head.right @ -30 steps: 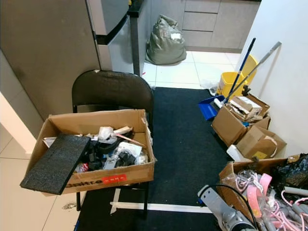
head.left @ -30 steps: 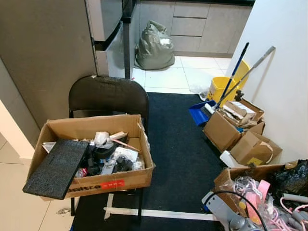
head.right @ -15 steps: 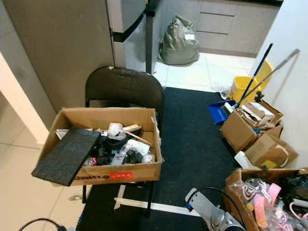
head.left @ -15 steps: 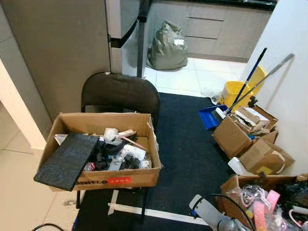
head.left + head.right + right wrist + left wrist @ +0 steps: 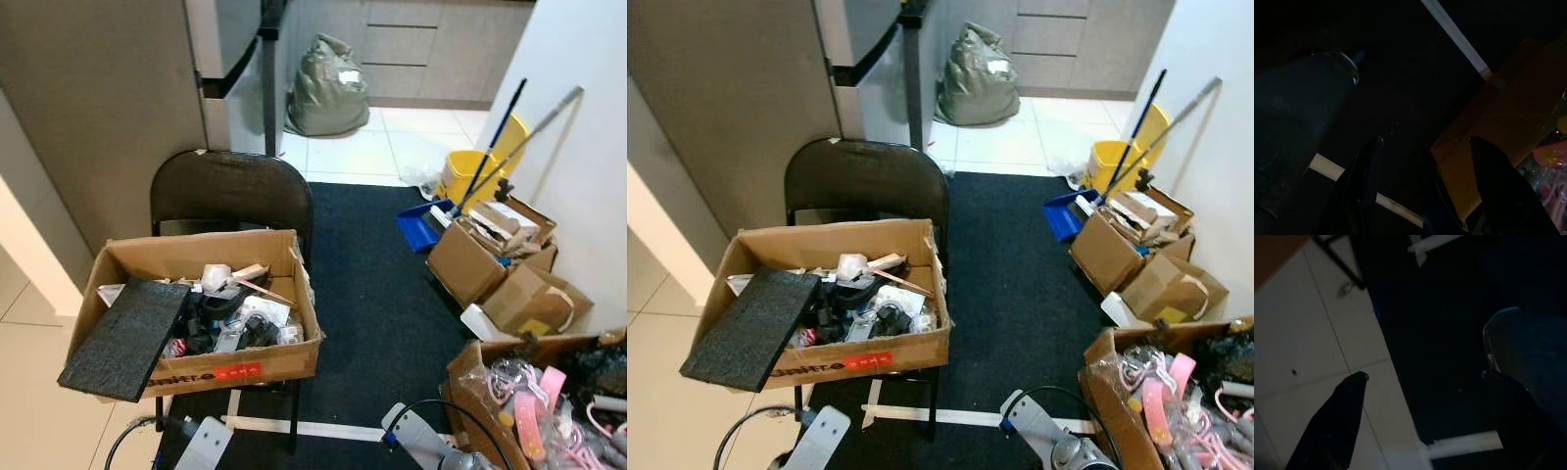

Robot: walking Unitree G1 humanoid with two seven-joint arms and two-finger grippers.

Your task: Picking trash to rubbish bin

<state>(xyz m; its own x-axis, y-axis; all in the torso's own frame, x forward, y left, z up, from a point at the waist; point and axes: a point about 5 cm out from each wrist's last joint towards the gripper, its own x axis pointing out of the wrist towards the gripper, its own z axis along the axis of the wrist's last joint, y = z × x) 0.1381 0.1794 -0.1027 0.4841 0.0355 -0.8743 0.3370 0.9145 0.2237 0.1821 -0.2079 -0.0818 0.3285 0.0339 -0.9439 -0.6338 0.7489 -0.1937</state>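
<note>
Both arms hang low at the robot's sides, only their silver forearms entering the head views: the left arm [image 5: 818, 439] above the tile-and-mat edge, the right arm [image 5: 1043, 431] over the black mat [image 5: 377, 294]. The left gripper [image 5: 1422, 377] points down with fingers spread wide and nothing between them, above pale tile, the dark mat and a white tape line. The right gripper [image 5: 1425, 142] is likewise wide apart and empty, hanging over the mat beside a cardboard box [image 5: 1503, 117] of pink and plastic odds. The trash sits in an open cardboard carton [image 5: 196, 367] on a black folding chair [image 5: 230, 191], with a dark foam slab [image 5: 125, 338] leaning over its front edge. A grey-green rubbish bag [image 5: 326, 90], perhaps full, stands well beyond on the kitchen floor.
</note>
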